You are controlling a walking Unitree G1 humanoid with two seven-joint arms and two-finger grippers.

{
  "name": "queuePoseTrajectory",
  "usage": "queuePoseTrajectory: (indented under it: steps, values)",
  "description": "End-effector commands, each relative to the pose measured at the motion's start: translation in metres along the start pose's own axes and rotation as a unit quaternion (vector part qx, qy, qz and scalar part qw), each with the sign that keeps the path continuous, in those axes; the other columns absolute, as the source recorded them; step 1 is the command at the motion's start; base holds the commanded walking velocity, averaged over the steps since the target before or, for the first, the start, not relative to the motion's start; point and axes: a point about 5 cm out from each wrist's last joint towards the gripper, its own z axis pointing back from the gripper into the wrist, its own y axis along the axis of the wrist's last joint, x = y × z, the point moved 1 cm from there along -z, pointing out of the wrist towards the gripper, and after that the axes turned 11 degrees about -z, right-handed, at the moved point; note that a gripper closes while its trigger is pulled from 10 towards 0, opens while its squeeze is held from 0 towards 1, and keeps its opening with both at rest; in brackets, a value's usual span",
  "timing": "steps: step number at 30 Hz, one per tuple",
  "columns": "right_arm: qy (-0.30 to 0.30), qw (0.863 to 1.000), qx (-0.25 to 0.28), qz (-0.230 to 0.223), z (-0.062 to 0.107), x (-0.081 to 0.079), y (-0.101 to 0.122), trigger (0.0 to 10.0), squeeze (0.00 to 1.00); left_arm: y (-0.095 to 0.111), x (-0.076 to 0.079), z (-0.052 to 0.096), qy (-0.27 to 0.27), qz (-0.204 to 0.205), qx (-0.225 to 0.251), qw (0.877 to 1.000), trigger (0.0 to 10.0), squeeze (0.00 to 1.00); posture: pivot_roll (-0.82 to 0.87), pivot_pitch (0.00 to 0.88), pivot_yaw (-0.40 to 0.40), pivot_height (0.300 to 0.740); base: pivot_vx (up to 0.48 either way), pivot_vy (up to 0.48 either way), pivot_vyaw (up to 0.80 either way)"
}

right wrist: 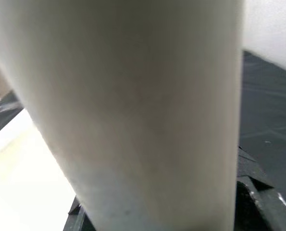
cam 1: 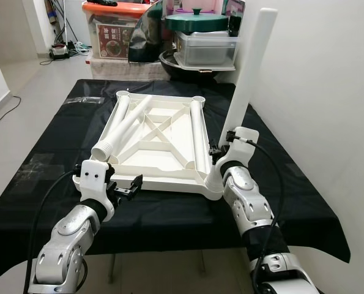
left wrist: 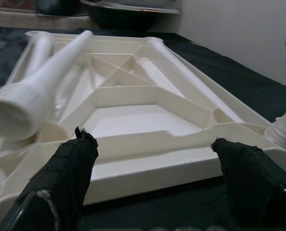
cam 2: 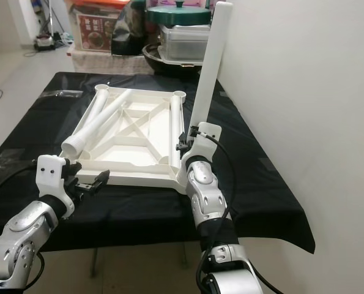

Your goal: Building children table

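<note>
The white tabletop (cam 1: 160, 138) lies upside down on the black-covered worktop (cam 1: 292, 184), three loose legs (cam 1: 123, 128) resting across its ribbed underside. The right pincer (cam 1: 221, 150) is clamped on a fourth leg (cam 1: 246, 79), holding it nearly upright with its foot at the near right corner socket (cam 1: 213, 182). The step in hand looks like seating this leg; it would go best with the leg brought square to the socket before pressing or twisting, since it leans slightly. The left pincer (cam 1: 125, 188) hovers with fingers apart just beside the tabletop's near edge, well placed to brace it against sliding. A box (cam 1: 111, 38) behind carries a printed label, but its writing is too small to read.
</note>
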Motion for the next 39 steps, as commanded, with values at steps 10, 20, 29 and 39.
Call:
queuePoseTrajectory:
  steps: [10,20,29,39]
  values:
    - [0.397,0.918,-0.011,-0.001,0.016,-0.056,0.021,10.0,0.0,0.003,0.003,-0.004,-0.009,0.008,0.008,1.0,10.0,0.0,0.05,0.0,-0.096,0.74,0.0,0.0,0.0]
    - [0.437,0.898,-0.039,0.03,0.021,-0.06,-0.001,0.0,0.0,0.001,0.006,-0.003,-0.008,0.006,0.008,1.0,10.0,0.0,0.08,0.0,-0.109,0.74,0.0,0.0,0.0]
    - [-0.097,0.994,-0.041,0.011,-0.005,0.041,-0.024,0.0,0.0,0.002,0.008,-0.001,-0.013,0.018,0.011,1.0,10.0,0.0,0.07,0.0,-0.104,0.74,0.0,0.0,0.0]
    - [0.04,0.999,-0.001,-0.02,0.008,-0.004,-0.019,10.0,0.0,0.0,0.008,-0.001,-0.017,0.006,0.005,1.0,10.0,0.0,0.06,0.0,-0.095,0.74,0.0,0.0,0.0]
